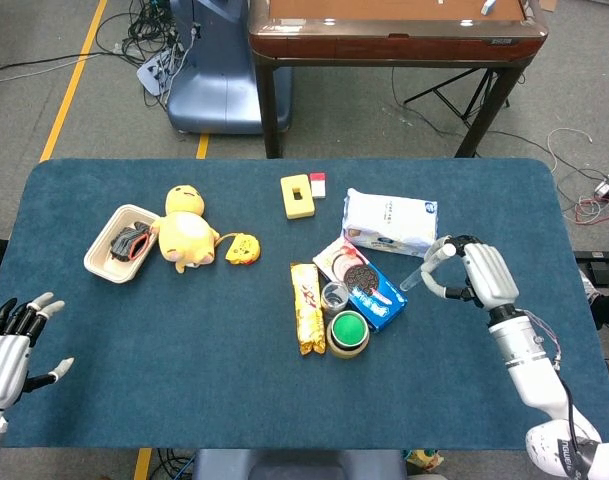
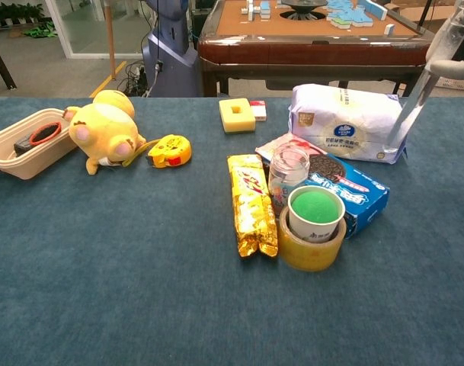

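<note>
i am pinching what looks like a clear plastic tube (image 1: 416,276) in my right hand (image 1: 476,275), tilting it toward the cookie box (image 1: 376,292); my left hand (image 1: 9,345) is idling, fingers spread.

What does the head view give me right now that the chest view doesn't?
Only the head view shows the left hand, open off the table's near-left corner, and the whole right hand holding the clear tube. Only the chest view shows the tiles on the brown table behind. Both show the tube, tissue pack, cookie box and green-filled cup.
</note>
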`<state>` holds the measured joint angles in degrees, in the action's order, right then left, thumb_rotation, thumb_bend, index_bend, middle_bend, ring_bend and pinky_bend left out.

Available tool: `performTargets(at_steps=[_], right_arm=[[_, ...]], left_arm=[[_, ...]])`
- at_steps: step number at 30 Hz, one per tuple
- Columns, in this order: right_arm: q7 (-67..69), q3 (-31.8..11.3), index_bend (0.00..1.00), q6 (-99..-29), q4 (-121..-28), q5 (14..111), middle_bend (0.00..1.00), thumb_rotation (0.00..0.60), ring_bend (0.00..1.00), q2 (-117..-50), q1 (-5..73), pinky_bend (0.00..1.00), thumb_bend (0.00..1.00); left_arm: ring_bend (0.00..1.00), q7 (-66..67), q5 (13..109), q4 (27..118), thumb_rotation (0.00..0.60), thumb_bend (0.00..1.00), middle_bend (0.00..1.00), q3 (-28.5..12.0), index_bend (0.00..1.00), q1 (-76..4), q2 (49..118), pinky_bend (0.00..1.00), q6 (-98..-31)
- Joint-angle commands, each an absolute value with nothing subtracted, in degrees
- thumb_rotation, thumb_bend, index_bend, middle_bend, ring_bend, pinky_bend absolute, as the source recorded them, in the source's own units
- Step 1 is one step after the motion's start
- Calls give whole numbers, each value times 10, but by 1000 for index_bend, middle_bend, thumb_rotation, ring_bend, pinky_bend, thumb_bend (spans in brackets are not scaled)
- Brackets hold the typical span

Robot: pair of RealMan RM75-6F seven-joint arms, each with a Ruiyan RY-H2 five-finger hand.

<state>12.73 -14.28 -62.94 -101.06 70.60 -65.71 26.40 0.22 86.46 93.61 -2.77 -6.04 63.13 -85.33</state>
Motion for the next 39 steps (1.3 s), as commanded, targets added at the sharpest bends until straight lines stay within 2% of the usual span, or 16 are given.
performTargets(at_steps=[1,5,10,14,26,39], right_arm=[[221,-152,655,-591,-1038,702,464,600,393,-637,263,251,568],[171,-142,655,-607,-1013,720,474,600,393,-640,263,251,569],[42,-131,660,-674,-962,747,475,600,393,-674,261,251,569],[17,-131,664,-701,-942,757,479,600,393,-695,258,251,568],[225,-157,665,-606,-1022,705,490,600,396,-690,271,252,569],[180,-176,665,-604,-995,704,490,600,396,-770,324,252,565]], left_arm=[[110,2,864,936,600,200,101,-27,183,-60,631,0,-854],[110,2,865,935,600,200,102,-27,184,-60,632,0,-853],[110,3,865,935,600,200,101,-28,184,-62,633,0,-851],[110,3,866,936,600,200,101,-28,183,-63,633,0,-851],[110,-4,865,931,600,200,101,-27,184,-59,632,0,-856],[110,-25,862,918,600,200,101,-26,184,-49,630,0,-867]])
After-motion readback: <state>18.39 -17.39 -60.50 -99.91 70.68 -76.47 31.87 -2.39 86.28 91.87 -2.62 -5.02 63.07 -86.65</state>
